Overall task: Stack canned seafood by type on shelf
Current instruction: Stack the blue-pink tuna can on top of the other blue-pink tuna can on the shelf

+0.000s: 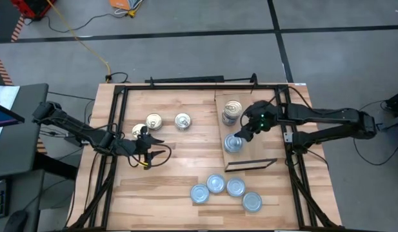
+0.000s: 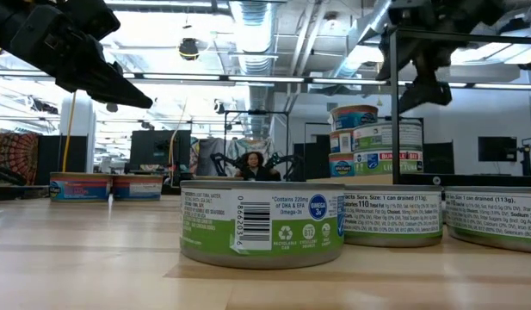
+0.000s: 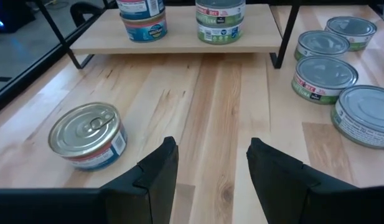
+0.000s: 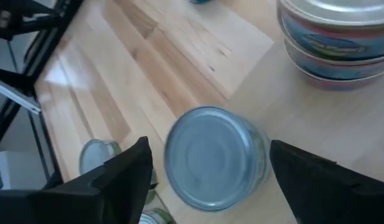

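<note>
The shelf lies on the table's right part. On it stand a stack of three gold-topped tins and a stack of two silvery-topped tins. My right gripper is open just above the silvery stack; in the right wrist view its fingers stand on either side of the top tin, apart from it. My left gripper is open and empty over the table's left middle, beside a gold-topped tin. Three gold-topped tins and several silvery tins rest flat on the tabletop.
A dark frame runs around the table's edge, with uprights beside the shelf. The shelf's dark strip is at its near end. Bare wood shows between the gold tins and the silvery tins near the front edge.
</note>
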You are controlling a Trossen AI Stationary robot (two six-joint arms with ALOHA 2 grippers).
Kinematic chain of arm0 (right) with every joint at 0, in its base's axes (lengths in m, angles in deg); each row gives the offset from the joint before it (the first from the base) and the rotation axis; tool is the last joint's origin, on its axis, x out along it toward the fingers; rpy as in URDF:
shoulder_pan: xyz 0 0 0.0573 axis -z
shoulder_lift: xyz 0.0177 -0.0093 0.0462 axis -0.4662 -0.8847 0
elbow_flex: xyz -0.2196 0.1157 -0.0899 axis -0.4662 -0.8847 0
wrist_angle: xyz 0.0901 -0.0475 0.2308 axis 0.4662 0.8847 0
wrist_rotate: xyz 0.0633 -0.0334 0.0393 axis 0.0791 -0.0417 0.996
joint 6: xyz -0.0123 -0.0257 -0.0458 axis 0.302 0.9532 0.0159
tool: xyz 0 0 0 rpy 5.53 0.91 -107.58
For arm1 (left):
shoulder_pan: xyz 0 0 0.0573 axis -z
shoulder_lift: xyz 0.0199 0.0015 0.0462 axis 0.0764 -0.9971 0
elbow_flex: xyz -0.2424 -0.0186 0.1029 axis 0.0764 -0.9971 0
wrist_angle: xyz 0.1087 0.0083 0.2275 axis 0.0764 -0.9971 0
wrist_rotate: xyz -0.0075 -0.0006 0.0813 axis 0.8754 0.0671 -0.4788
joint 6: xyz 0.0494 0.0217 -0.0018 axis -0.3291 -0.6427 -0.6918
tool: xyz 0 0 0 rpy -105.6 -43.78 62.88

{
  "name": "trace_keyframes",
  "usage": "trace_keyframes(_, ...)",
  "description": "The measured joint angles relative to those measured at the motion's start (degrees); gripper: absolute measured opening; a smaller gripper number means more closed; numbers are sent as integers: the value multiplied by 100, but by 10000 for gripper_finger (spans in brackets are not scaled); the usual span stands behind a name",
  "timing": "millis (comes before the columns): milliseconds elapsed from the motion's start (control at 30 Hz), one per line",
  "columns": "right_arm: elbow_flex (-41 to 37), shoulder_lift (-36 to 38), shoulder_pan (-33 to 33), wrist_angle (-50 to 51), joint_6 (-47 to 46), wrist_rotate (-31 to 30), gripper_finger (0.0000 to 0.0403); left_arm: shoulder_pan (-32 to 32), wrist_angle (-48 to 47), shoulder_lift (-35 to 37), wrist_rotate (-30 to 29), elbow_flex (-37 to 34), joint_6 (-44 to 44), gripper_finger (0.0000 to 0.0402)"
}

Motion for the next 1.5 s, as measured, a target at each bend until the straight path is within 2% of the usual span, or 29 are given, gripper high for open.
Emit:
trace_keyframes(167,279,-17,-602,6,-77,-530,337,0,-273,0,4,16,353,185)
trace_keyframes(333,648,-32,-1256,16,-130,-956,336,-75,-1904,-73,65,643,1118,178)
trace_keyframes(433,956,-32,-1619,-32,9,-1439,336,-112,-2691,-144,-17,907,1376,171)
trace_keyframes(600,1077,-171,-1992,-1041,816,-2309,336,-360,-2857,-349,206,966,1572,168)
trace_keyframes(733,1086,-546,-1967,-2173,1320,-2362,336,-542,-3064,-680,744,964,1925,167)
trace_keyframes(833,1134,-933,-1967,-2573,1462,-2363,336,-522,-3255,-905,858,966,2092,167)
trace_keyframes(1000,1629,-1568,-2072,-2382,1538,-2373,336,-151,-3990,-1150,475,1305,2205,166)
trace_keyframes(1167,2084,-1887,-2177,-2127,1953,-2396,336,228,-4374,-1198,316,1479,2183,166)
trace_keyframes(1400,1817,-1914,-1832,-1640,2569,-2424,336,65,-4155,-1354,-399,1346,2049,167)
trace_keyframes(1500,1547,-1918,-1629,-1866,2892,-2422,336,-272,-3524,-1586,-242,1346,1466,167)
